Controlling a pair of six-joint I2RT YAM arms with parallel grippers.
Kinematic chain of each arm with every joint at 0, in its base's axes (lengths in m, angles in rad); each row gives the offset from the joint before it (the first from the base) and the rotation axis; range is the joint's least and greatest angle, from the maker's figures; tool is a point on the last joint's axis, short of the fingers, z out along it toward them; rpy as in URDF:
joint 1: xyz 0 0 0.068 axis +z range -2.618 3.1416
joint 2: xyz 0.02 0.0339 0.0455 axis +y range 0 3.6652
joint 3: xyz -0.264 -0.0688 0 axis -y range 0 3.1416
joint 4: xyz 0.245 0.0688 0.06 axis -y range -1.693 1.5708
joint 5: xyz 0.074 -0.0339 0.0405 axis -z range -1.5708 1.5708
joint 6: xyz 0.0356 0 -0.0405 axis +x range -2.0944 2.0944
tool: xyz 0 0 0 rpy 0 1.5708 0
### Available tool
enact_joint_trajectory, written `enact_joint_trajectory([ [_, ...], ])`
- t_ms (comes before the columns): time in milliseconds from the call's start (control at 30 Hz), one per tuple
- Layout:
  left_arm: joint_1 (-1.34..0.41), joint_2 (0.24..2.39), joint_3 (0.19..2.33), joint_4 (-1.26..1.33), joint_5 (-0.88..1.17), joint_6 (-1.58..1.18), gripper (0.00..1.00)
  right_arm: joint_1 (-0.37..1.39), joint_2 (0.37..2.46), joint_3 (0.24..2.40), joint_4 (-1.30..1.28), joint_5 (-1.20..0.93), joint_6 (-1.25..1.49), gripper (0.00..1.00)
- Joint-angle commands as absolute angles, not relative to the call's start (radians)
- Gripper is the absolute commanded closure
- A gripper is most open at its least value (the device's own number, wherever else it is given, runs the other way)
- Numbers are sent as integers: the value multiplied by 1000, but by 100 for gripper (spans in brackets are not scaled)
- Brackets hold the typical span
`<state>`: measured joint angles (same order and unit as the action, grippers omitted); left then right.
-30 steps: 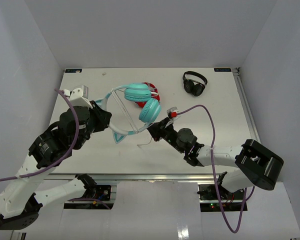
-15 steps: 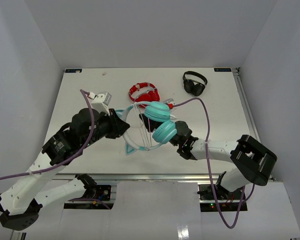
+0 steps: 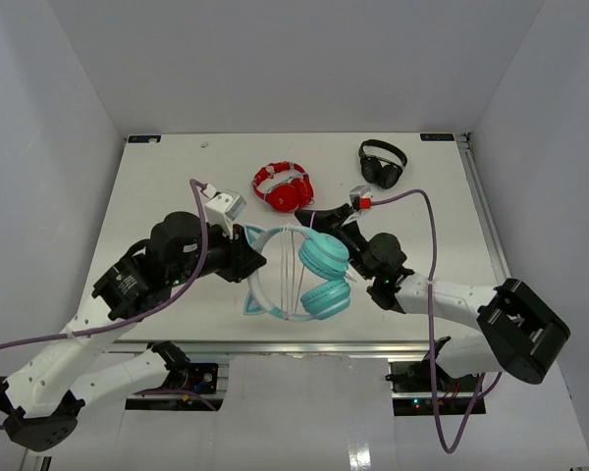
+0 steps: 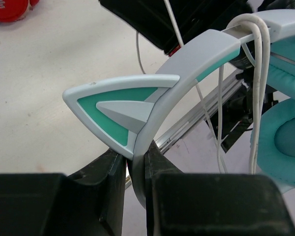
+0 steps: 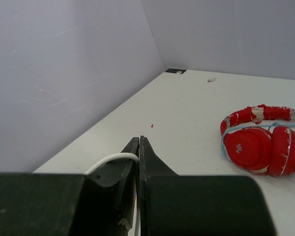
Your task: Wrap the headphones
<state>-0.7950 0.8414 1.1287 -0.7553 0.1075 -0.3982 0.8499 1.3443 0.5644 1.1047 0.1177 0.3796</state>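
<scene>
The teal headphones (image 3: 319,275) with pale cat-ear headband hang above the table's near middle. My left gripper (image 3: 247,257) is shut on the headband just below a cat ear (image 4: 123,105). The thin white cable (image 3: 296,267) runs in several strands across the headband and ear cups, looped over the band (image 4: 258,49) in the left wrist view. My right gripper (image 3: 319,218) sits just behind the ear cups and is shut on the white cable (image 5: 113,160), which curls out over its left finger.
Red headphones (image 3: 285,186) lie on the table behind the teal ones and show in the right wrist view (image 5: 265,140). Black headphones (image 3: 383,163) lie at the back right. White walls enclose the table on three sides.
My left arm moved right and toward the near edge with the headphones. The red headphones are now uncovered. My right gripper swung from beside the lower cup to behind the cups, drawing the cable across.
</scene>
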Motion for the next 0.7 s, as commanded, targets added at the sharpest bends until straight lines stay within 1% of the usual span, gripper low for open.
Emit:
enact_joint_trajectory([
  [0, -815, 870, 1109, -788, 304, -318, 100, 808, 1270, 572, 1114, 158, 290, 91],
  [267, -815, 918, 1088, -795, 302, -259, 100, 784, 1220, 632, 973, 101, 209, 92],
  [533, -815, 972, 1072, -831, 218, -214, 100, 773, 1228, 762, 773, 14, 108, 92],
  [667, -815, 1012, 1079, -872, 99, -206, 100, 760, 1272, 900, 476, -54, 28, 92],
])
